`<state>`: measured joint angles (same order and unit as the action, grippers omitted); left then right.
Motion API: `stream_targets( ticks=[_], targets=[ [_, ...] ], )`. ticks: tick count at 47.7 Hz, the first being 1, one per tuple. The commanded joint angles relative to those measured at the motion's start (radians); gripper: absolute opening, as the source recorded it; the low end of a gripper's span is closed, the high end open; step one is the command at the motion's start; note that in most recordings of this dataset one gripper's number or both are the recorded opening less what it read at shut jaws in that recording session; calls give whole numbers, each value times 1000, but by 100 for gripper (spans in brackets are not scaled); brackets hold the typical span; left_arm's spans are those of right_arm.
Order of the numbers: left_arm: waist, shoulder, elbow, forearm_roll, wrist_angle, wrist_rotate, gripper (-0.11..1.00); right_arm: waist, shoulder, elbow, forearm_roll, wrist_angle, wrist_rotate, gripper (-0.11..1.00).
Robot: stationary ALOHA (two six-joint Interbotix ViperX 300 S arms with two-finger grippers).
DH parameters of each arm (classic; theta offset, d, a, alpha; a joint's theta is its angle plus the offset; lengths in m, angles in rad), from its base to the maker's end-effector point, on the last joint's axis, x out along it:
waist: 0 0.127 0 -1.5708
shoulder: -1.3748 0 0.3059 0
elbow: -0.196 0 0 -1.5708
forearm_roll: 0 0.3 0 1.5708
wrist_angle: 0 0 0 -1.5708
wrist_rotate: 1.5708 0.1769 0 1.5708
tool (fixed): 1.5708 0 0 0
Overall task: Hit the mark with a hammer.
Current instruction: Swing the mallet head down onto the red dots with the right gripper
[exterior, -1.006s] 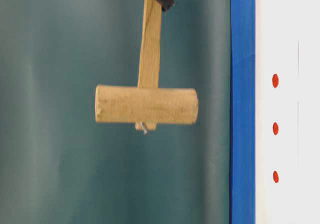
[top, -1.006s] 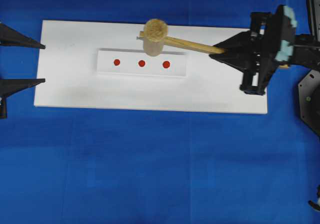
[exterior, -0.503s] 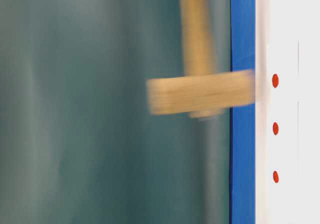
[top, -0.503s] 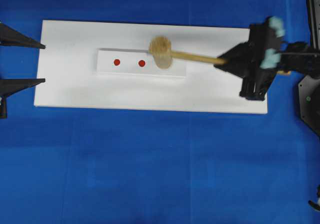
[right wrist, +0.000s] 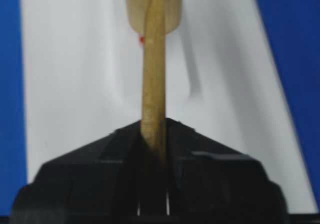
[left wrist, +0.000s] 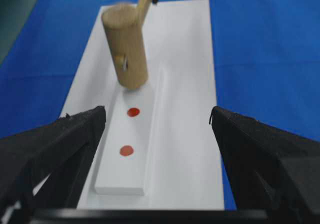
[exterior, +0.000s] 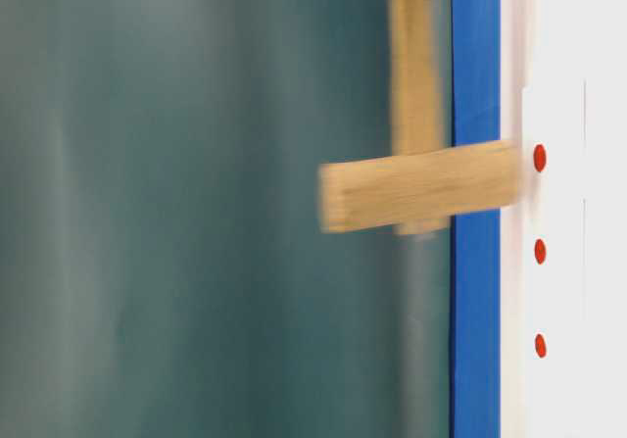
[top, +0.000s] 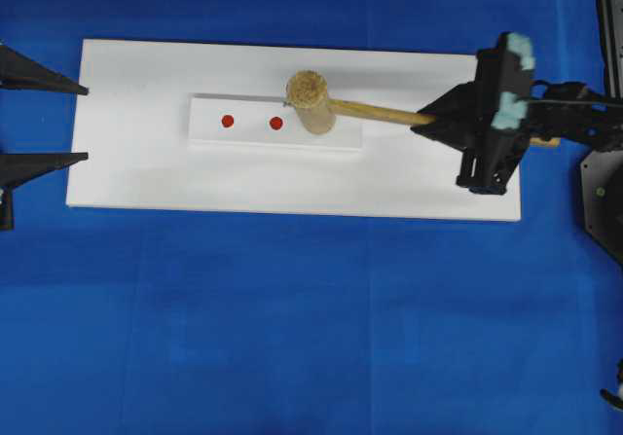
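Sitting on the right end of the white strip [top: 275, 122], one hammer [top: 313, 104] has its head down over the mark [exterior: 539, 158]; overhead it hides that dot. Two smaller red dots [top: 228, 121] show to its left. The strip lies near the far edge of one white board [top: 292, 177]. The right gripper [top: 435, 119] is squeezed tight on the handle. The left gripper [left wrist: 157, 129] is spread wide, holding nothing.

Hammer [right wrist: 153, 58] handle between closed jaws, head over white board [right wrist: 75, 83]
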<state>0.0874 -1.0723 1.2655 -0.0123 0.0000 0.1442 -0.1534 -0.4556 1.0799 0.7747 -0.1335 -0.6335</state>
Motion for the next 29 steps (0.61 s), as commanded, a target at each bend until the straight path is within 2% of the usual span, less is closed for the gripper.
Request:
stream_targets(
  ticks=[1, 15, 29],
  targets=[
    [2, 11, -11, -3, -8, -3, 84, 3, -63, -37, -14, 3, -9, 2],
    [2, 11, -11, -3, -9, -2, 84, 6, -64, -71, -17, 26, -15, 2],
    [2, 12, -9, -3, -8, -2, 84, 43, 57, -184, -17, 29, -15, 2]
  ],
)
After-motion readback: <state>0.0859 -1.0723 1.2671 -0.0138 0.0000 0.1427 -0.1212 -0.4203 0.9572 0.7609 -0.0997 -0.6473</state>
